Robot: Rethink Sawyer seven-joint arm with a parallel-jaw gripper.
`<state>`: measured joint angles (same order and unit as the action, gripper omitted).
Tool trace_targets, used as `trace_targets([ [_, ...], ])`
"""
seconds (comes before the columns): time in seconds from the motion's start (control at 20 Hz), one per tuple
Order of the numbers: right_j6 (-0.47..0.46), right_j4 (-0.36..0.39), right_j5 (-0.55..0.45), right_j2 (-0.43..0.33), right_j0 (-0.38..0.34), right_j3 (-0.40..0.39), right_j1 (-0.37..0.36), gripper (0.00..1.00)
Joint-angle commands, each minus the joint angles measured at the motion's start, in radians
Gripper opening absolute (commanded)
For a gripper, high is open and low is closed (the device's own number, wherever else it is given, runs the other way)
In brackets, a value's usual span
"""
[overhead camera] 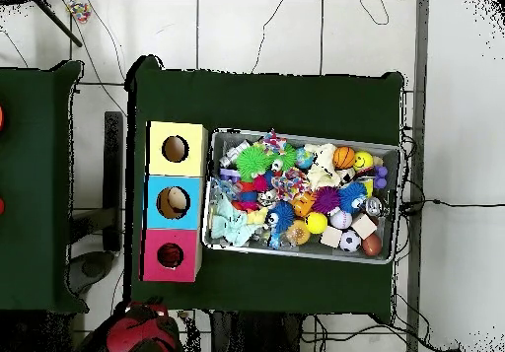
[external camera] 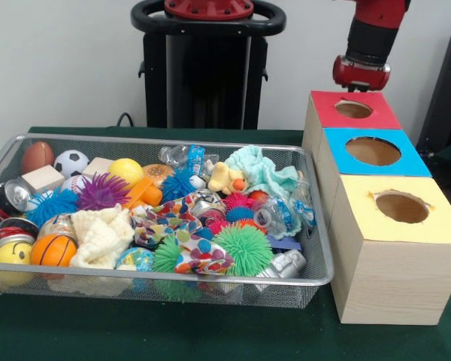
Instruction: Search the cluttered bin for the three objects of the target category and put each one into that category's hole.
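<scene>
A wire mesh bin (external camera: 321,226) holds a heap of mixed things: an orange basketball (external camera: 52,250), a brown football (external camera: 36,156), a soccer ball (external camera: 71,162), a green spiky ball (external camera: 244,248), a purple spiky ball (external camera: 101,192), a yellow duck (external camera: 225,179), a teal cloth (external camera: 263,169) and a white cloth (external camera: 101,233). Right of the bin stand three wooden boxes with a round hole each: red (external camera: 331,105), blue (external camera: 338,162), yellow (external camera: 436,226). My gripper (external camera: 361,74) hangs low behind the red box; only the red end of the arm shows.
The overhead view has the bin (overhead camera: 397,200) on the green cloth with the yellow (overhead camera: 158,136), blue (overhead camera: 156,185) and red (overhead camera: 153,240) boxes along its left side. A crushed can (external camera: 15,195) and a wooden block (external camera: 43,179) lie at the bin's left end.
</scene>
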<state>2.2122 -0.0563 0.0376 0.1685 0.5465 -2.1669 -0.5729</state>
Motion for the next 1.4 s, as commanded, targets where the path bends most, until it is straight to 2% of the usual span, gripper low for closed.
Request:
trace_targets([
  [0.05, 0.085, 0.013, -0.181, -0.001, 0.011, -0.038, -0.177, 0.00],
  [0.45, 0.086, 0.028, -0.227, -0.013, -0.020, -0.125, -0.325, 0.00],
  [0.65, 0.092, 0.032, -0.225, -0.008, -0.026, -0.175, -0.373, 0.00],
  [1.1, 0.121, 0.038, -0.076, -0.009, -0.043, -0.206, -0.270, 0.00],
  [1.3, 0.098, 0.025, -0.122, -0.033, -0.069, -0.164, -0.230, 0.00],
  [1.4, 0.106, 0.023, -0.100, -0.022, -0.058, -0.146, -0.176, 0.00],
])
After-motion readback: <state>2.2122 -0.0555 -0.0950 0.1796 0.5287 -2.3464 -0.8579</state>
